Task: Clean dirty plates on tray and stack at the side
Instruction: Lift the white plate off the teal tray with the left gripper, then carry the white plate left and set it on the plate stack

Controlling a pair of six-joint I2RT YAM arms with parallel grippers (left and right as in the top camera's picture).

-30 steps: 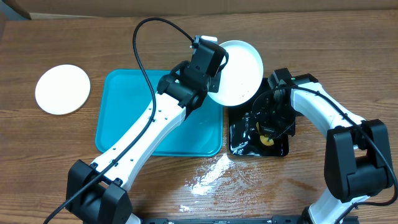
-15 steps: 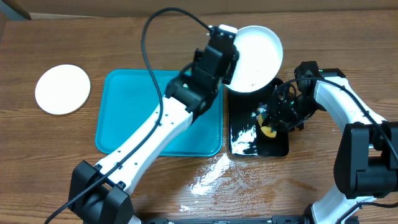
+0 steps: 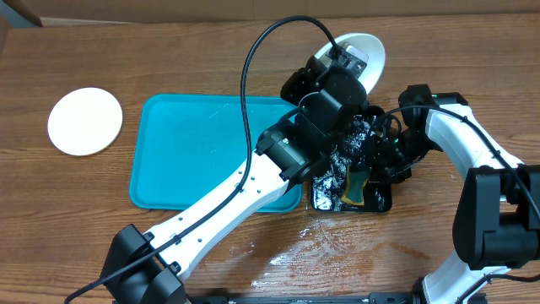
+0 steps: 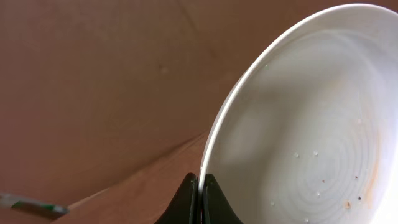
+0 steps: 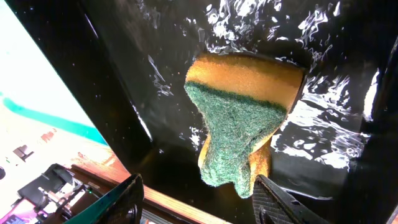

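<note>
Lower right of centre: glossy black rectangular tray (image 3: 377, 203), wet. Yellow-and-green sponge (image 5: 242, 118) lies in it, right fingers (image 5: 121, 202) spread near it (nothing gripped). To its left: turquoise rectangular plastic tray (image 3: 194, 143) on wooden surface (image 3: 472, 51). Top centre: round white plate (image 4: 311, 124), lifted and tilted, rim pinched by left fingers (image 4: 184, 200). Upper left: second white plate (image 3: 84, 121) flat on surface.

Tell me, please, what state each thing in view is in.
Held plate: tilted, speckled.
Left end effector: shut on held plate's rim.
Tray: flat, no plate visible.
Other plate: flat on table, left of tray.
Black tray: wet, holds sponge.
Sponge: loose, ungripped.
Right end effector: open over sponge.
</note>
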